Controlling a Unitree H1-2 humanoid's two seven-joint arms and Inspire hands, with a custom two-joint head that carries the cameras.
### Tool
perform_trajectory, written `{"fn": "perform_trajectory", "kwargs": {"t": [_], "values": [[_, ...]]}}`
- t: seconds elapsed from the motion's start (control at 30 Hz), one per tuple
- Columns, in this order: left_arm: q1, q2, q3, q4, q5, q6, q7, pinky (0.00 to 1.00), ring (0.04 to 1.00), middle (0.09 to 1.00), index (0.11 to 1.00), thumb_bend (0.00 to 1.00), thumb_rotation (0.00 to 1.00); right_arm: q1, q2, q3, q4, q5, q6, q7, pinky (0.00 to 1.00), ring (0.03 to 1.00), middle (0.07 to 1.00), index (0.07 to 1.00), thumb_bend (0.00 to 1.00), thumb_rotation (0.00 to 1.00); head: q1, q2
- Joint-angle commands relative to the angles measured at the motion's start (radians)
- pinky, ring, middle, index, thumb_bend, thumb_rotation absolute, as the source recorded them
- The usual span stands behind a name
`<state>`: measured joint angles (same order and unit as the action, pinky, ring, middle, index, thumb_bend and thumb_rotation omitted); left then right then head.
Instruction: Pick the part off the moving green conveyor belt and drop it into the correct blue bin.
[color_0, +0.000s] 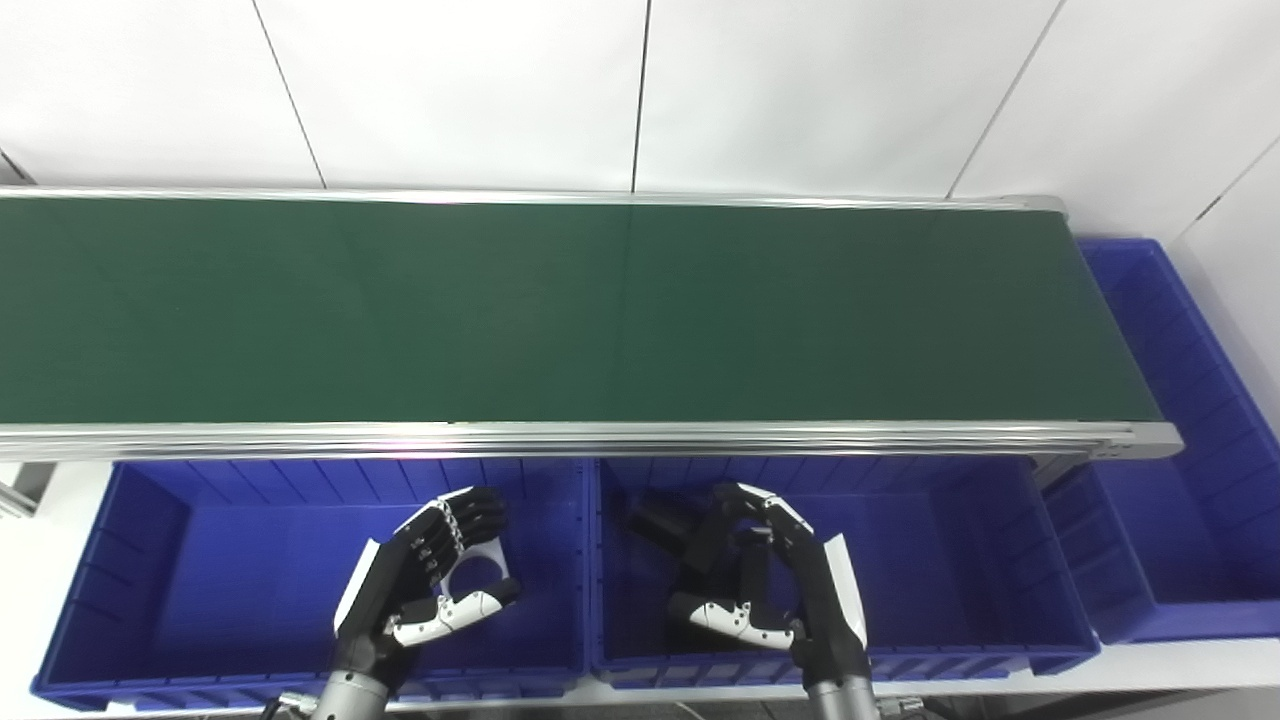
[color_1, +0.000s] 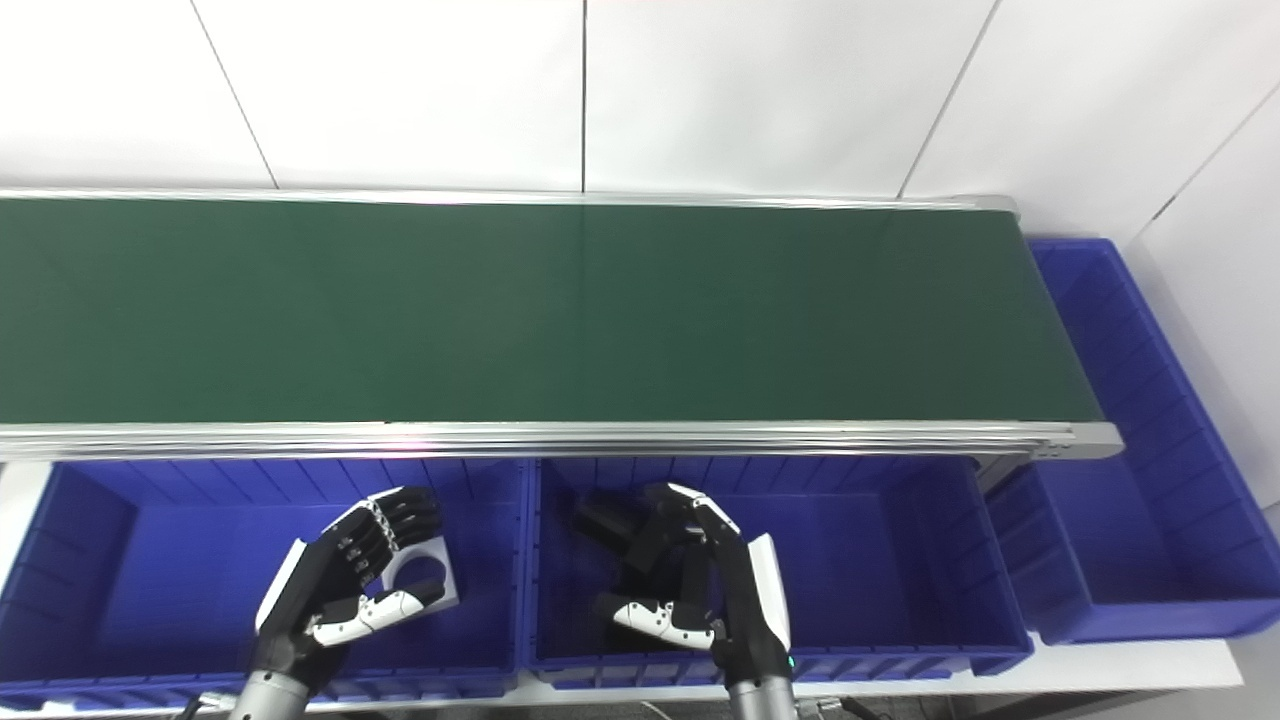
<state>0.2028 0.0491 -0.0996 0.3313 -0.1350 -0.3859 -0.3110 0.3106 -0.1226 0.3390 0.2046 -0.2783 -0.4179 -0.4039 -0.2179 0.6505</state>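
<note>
1. Across the middle of the frame you see the green conveyor belt (color_0: 560, 310), a matte dark green band with bright aluminium rails on its near and far edges; its top carries nothing.
2. Below the belt, in the lower part of the frame, sit two glossy blue plastic bins with ribbed walls: the left blue bin (color_0: 150, 560) and the middle blue bin (color_0: 960, 560). A third blue bin (color_0: 1200, 480) stands at the belt's right end, at the right edge of the frame.
3. In the left blue bin you can see a pale flat plate (color_1: 425, 572) with a round hole, partly covered by the left robot hand. It looks to lie on the bin floor, though you cannot tell for sure whether the fingers touch it.
4. Dark parts (color_0: 665, 520) lie in the upper left of the middle blue bin; their shape is hard to make out.
5. The left robot hand (color_0: 425, 580), black with white shells, hovers over the left blue bin, fingers curled partway and thumb apart, loosely released, clasping nothing you can confirm.
6. The right robot hand (color_0: 765, 575) hovers over the middle blue bin, fingers bent forward over the dark parts, thumb apart; it appears released too, with nothing clearly held.
7. Both forearms rise from the bottom edge, palms turned toward each other.
</note>
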Motion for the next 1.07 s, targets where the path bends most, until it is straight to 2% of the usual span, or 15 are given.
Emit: {"fn": "perform_trajectory", "kwargs": {"t": [0.0, 0.13, 0.5, 1.03], "values": [[-0.008, -0.007, 0.001, -0.017, 0.001, -0.047, 0.007, 0.79, 0.734, 0.741, 0.735, 0.64, 0.00, 0.000, -0.005, 0.002, -0.016, -0.002, -0.052, -0.003, 0.63, 0.763, 0.800, 0.735, 0.69, 0.04, 0.000, -0.001], [-0.009, -0.008, 0.002, -0.010, 0.008, -0.060, 0.010, 0.79, 0.735, 0.746, 0.734, 0.65, 0.00, 0.000, -0.003, 0.000, -0.010, -0.003, -0.051, 0.014, 0.63, 0.768, 0.806, 0.744, 0.69, 0.01, 0.012, -0.025], [-0.024, -0.016, 0.003, 0.009, 0.013, -0.069, 0.016, 0.80, 0.743, 0.760, 0.729, 0.67, 0.00, -0.018, -0.003, 0.000, 0.013, -0.001, -0.052, 0.021, 0.62, 0.751, 0.797, 0.745, 0.69, 0.00, 0.017, -0.047], [-0.027, -0.013, 0.001, -0.002, 0.006, -0.055, 0.012, 0.81, 0.750, 0.761, 0.730, 0.67, 0.00, -0.021, 0.008, -0.002, 0.018, 0.004, -0.052, 0.029, 0.62, 0.740, 0.791, 0.772, 0.69, 0.01, 0.017, -0.030]]}}
